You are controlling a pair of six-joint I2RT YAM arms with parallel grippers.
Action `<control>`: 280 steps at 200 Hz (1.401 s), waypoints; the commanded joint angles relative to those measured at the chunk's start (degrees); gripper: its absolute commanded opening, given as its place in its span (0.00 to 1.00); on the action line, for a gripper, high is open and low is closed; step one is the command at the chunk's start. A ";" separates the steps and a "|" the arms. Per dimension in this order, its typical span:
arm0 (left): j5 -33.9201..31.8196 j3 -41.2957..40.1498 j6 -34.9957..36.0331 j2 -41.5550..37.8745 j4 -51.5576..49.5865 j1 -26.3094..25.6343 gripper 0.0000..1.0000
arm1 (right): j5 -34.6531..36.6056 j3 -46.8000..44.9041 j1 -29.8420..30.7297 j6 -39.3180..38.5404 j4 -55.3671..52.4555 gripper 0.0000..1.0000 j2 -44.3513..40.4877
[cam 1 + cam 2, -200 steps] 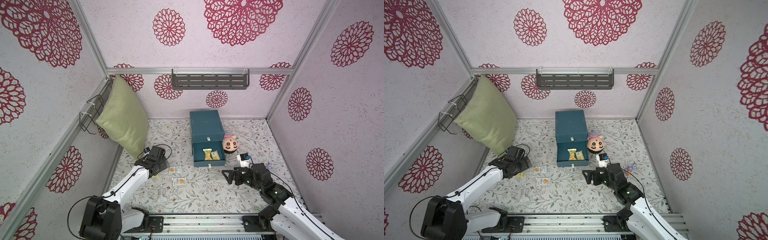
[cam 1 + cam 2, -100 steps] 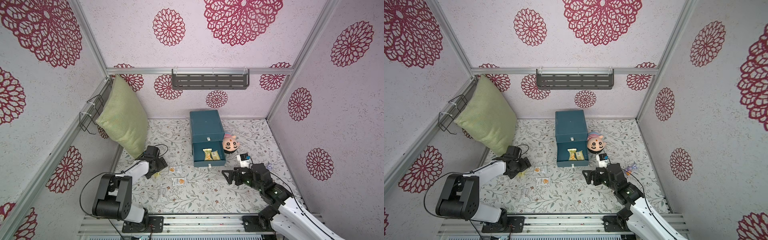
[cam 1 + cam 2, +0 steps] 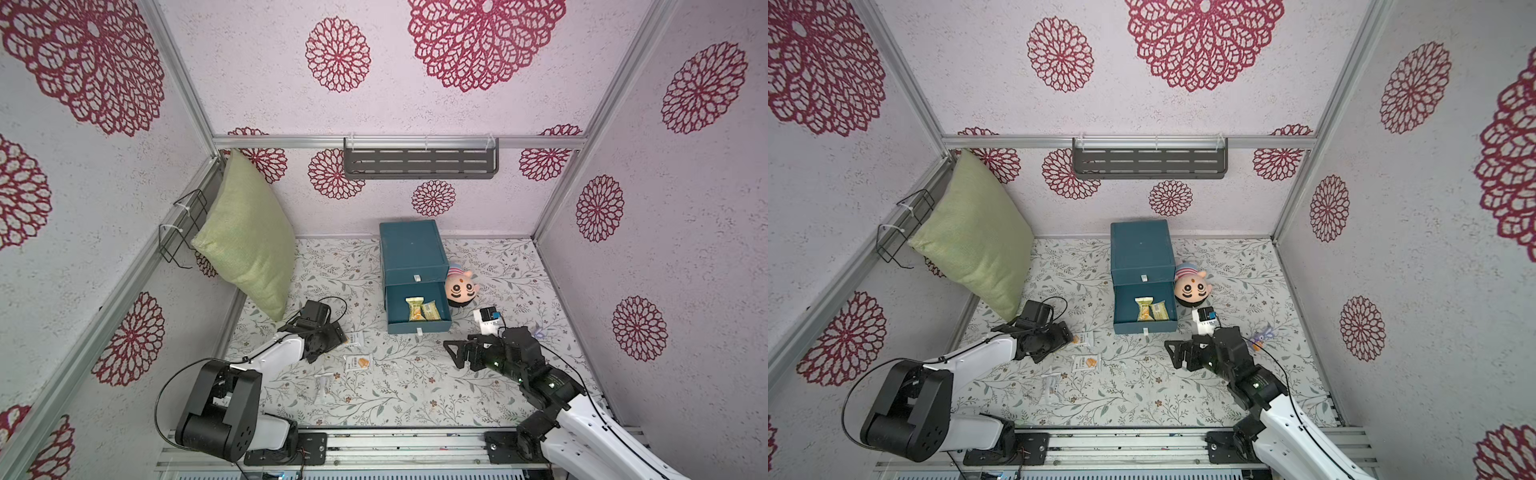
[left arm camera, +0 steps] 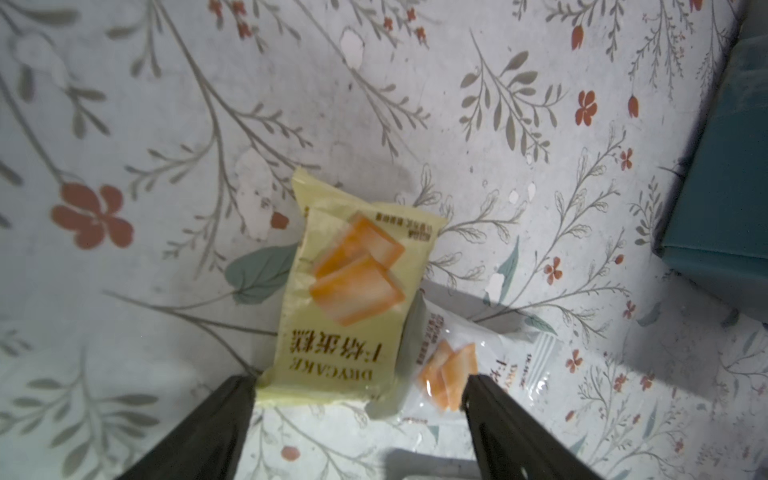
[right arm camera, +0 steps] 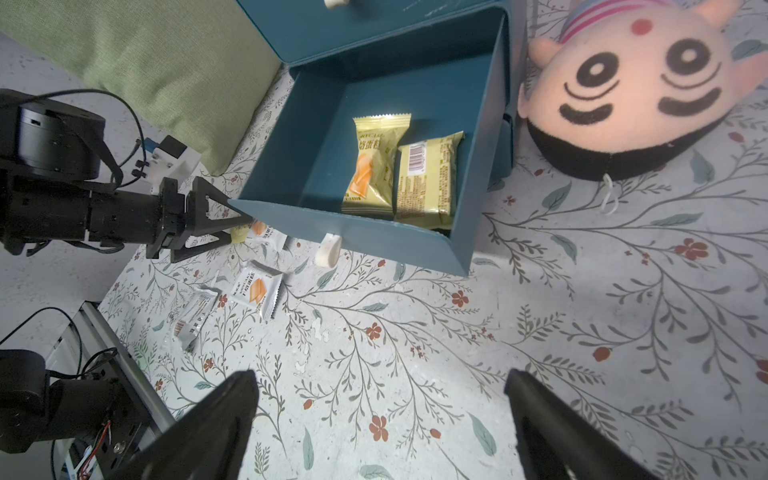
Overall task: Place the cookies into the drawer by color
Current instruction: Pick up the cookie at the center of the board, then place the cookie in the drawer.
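1. Leaning on a side wall: green pillow (image 3: 245, 241).
2. Teal drawer (image 3: 411, 249) stands at the back wall. Its bottom tray (image 3: 417, 328) is pulled out, with two yellow cookies (image 5: 374, 166) lying flat inside, side by side.
3. Plush head (image 3: 461, 289) sits just beside the open tray.
4. Right gripper (image 5: 380, 374): jaws spread wide, hovering over the mat (image 3: 415, 382) in front of the tray.
5. Left gripper (image 4: 359, 379): jaws spread, straddling one end of a yellow cookie (image 4: 345, 291) that lies on the mat. Can't tell if they touch it.
6. White cookie (image 4: 478, 365) touches that yellow one's side.
7. Second white cookie (image 3: 357, 363) and third packet (image 3: 324, 384) lie near, on the mat.
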 commanded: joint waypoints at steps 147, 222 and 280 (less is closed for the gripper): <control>-9.93 5.48 2.32 8.22 -3.78 -0.79 0.40 | -1.37 -0.03 -0.25 -0.74 1.14 0.99 -0.88; -9.95 8.80 2.16 -1.08 -10.15 -3.27 0.39 | -0.97 -0.20 -0.22 -0.73 1.35 0.99 -0.73; -11.77 17.02 0.28 -7.02 -15.94 -11.07 0.40 | -0.19 -1.10 -0.25 -0.09 2.39 0.99 -0.26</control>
